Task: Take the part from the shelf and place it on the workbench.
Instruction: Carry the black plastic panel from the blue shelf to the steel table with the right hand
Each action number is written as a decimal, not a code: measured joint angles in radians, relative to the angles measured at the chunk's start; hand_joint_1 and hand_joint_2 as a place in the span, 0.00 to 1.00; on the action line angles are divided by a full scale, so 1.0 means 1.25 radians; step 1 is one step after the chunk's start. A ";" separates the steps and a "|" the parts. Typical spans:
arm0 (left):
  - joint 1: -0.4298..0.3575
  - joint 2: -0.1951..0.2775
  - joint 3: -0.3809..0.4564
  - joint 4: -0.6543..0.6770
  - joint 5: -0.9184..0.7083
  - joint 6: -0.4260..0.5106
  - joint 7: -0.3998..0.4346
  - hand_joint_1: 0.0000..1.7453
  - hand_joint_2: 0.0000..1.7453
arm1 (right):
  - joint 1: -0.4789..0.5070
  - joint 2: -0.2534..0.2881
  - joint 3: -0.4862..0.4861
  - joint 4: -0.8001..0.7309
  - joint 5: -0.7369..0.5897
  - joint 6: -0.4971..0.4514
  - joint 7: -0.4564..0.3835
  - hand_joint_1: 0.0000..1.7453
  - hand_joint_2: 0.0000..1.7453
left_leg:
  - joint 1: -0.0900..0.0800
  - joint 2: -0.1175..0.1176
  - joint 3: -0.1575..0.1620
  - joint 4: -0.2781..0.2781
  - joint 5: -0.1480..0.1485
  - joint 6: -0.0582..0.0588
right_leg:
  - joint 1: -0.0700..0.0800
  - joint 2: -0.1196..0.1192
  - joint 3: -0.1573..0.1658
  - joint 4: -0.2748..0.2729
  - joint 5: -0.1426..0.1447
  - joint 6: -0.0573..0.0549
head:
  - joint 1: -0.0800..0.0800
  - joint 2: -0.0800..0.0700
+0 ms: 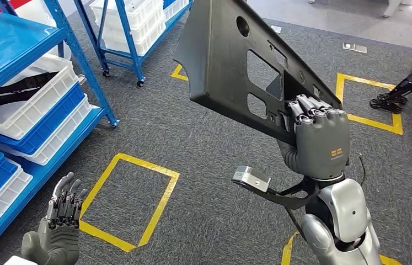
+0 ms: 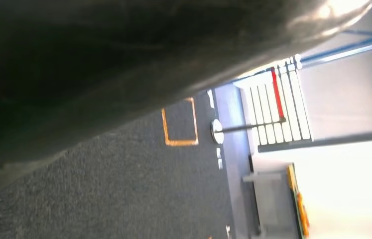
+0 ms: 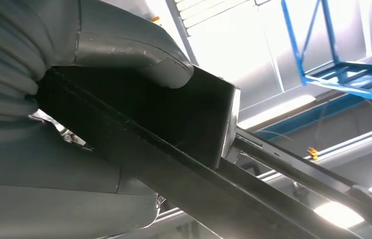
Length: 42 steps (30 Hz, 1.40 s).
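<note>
Right hand (image 1: 320,141) grips the dark panel part (image 1: 236,61) by its lower edge, held aloft off the shelf (image 1: 38,165); looks rigid, light, awkwardly long; left hand (image 1: 60,226) open, empty.

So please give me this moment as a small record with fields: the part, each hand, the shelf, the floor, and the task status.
part: large dark flat panel with cut-out holes, held up in the air, tilted
right hand: right hand grips the panel at its lower edge
left hand: left hand low beside the shelf, fingers apart, holding nothing
shelf: blue shelf at the left, carrying white and blue bins
floor: grey carpet with yellow tape squares
task status: part is off the shelf; not yet set down on a workbench
</note>
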 joint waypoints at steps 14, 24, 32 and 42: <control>-0.016 -0.004 0.005 0.000 0.007 -0.004 0.016 0.00 0.00 | 0.005 0.000 -0.025 0.007 -0.011 -0.006 0.000 1.00 1.00 | -0.004 0.014 0.046 -0.193 0.115 0.038 | -0.010 -0.019 -0.126 0.251 -0.096 0.036 | 0.009 0.000; -0.017 -0.003 0.003 -0.005 0.002 0.009 0.011 0.00 0.00 | 0.005 0.003 -0.033 0.014 -0.020 -0.018 -0.002 1.00 1.00 | 0.001 0.024 0.018 -0.187 0.134 -0.005 | -0.006 -0.029 0.042 0.006 -0.047 0.026 | 0.008 0.000; -0.017 -0.002 0.004 -0.005 0.003 0.011 0.014 0.00 0.00 | 0.005 0.008 -0.033 0.019 -0.026 -0.019 -0.003 1.00 1.00 | -0.007 0.000 -0.030 -0.041 0.086 0.009 | 0.008 -0.021 0.037 0.006 -0.039 0.001 | 0.005 0.000; -0.021 0.000 0.001 -0.008 0.010 0.013 0.017 0.00 0.00 | 0.002 0.007 -0.040 0.022 -0.069 -0.015 -0.014 1.00 1.00 | -0.008 0.005 0.060 -0.243 0.147 0.040 | 0.004 -0.019 -0.034 0.111 -0.082 0.019 | 0.004 0.000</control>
